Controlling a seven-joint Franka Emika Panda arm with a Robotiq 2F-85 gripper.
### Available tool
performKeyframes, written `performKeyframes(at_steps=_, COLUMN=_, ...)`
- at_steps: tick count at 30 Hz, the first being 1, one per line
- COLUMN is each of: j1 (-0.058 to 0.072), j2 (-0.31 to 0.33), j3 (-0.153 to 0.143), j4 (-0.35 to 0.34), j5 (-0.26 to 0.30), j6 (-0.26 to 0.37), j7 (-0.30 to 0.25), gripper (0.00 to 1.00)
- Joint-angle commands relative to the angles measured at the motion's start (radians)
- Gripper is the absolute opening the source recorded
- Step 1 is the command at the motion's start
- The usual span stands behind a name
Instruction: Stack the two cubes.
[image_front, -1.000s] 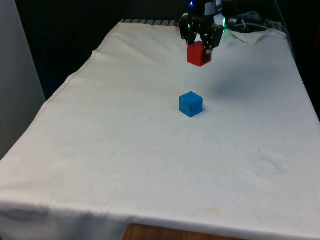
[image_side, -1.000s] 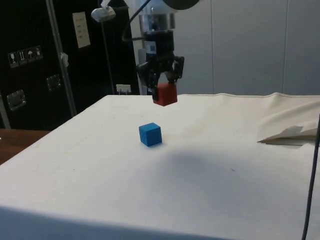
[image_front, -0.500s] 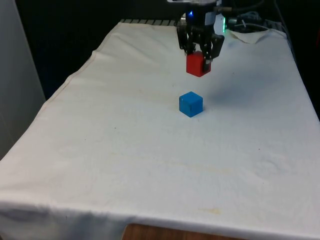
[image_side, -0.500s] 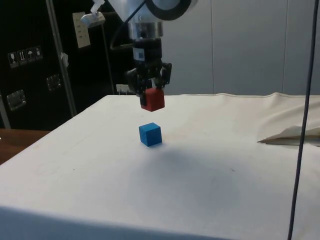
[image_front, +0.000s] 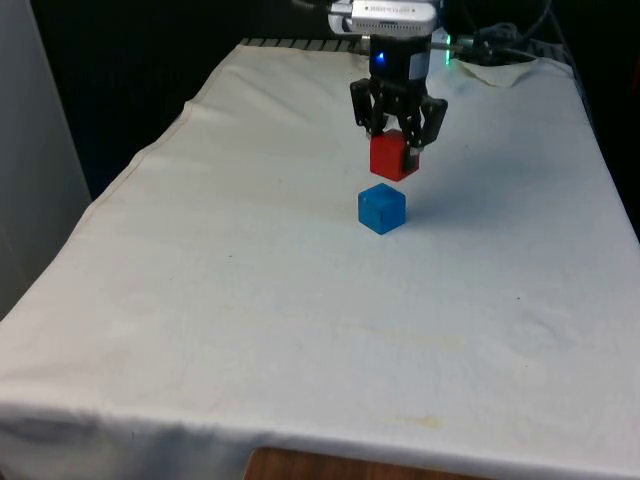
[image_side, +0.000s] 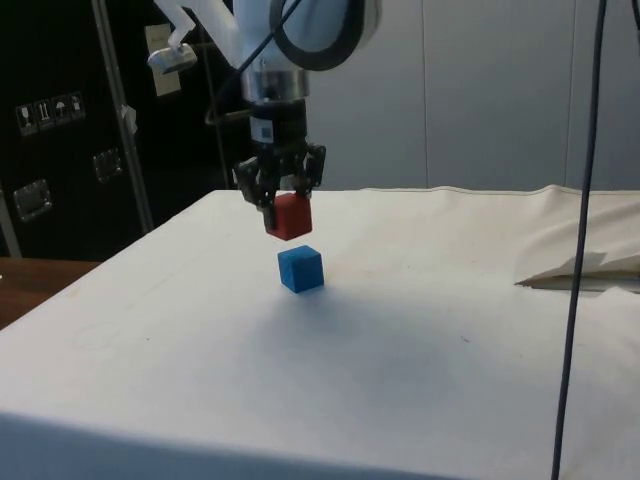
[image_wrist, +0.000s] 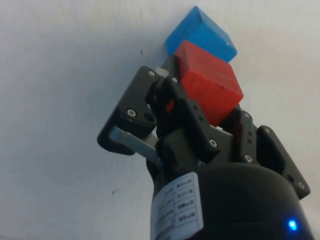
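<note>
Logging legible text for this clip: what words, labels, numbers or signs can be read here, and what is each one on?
Nothing can be read.
White label on the gripper body, wrist view: lines of print, too small to read.
Pale sheet on the dark cabinets, side view: print too blurred.
Small signs on the cabinet: pictograms, illegible.
Red cube and blue cube: no markings.

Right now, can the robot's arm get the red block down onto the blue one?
Probably yes. The end effector holds the red block in the air just above the blue block, and nothing lies between them. It looks slightly off-centre, so a small shift may be needed.
</note>
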Motion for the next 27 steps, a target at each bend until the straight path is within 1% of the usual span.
performKeyframes(at_steps=1, j1=-0.007, j2=0.008, j3=0.010, j4=0.001, j5=0.025, j6=0.011, j7=-0.020, gripper=0.00)
performKeyframes(at_steps=2, j1=0.000, j2=0.005, j3=0.000, j4=0.001, j5=0.001, j6=0.003, j7=-0.001, gripper=0.00)
performKeyframes(at_steps=3, j1=-0.008, j2=0.012, j3=0.011, j4=0.001, j5=0.027, j6=0.014, j7=-0.022, gripper=0.00)
performKeyframes(at_steps=9, j1=-0.011, j2=0.034, j3=0.007, j4=0.000, j5=0.046, j6=0.035, j7=-0.045, gripper=0.00)
performKeyframes(at_steps=10, j1=-0.010, j2=0.040, j3=0.003, j4=0.000, j5=0.052, j6=0.041, j7=-0.053, gripper=0.00)
performKeyframes(at_steps=11, j1=-0.002, j2=0.039, j3=-0.007, j4=0.002, j5=0.033, j6=0.030, j7=-0.039, gripper=0.00)
performKeyframes(at_steps=12, j1=-0.010, j2=0.044, j3=0.002, j4=0.000, j5=0.054, j6=0.045, j7=-0.056, gripper=0.00)
performKeyframes(at_steps=19, j1=-0.015, j2=0.068, j3=0.000, j4=-0.002, j5=0.063, j6=0.070, j7=-0.067, gripper=0.00)
performKeyframes(at_steps=20, j1=-0.005, j2=0.068, j3=-0.013, j4=0.000, j5=0.041, j6=0.060, j7=-0.049, gripper=0.00)
performKeyframes(at_steps=21, j1=-0.015, j2=0.069, j3=-0.003, j4=-0.004, j5=0.065, j6=0.072, j7=-0.071, gripper=0.00)
performKeyframes(at_steps=27, j1=-0.016, j2=0.073, j3=-0.015, j4=-0.005, j5=0.069, j6=0.068, j7=-0.084, gripper=0.00)
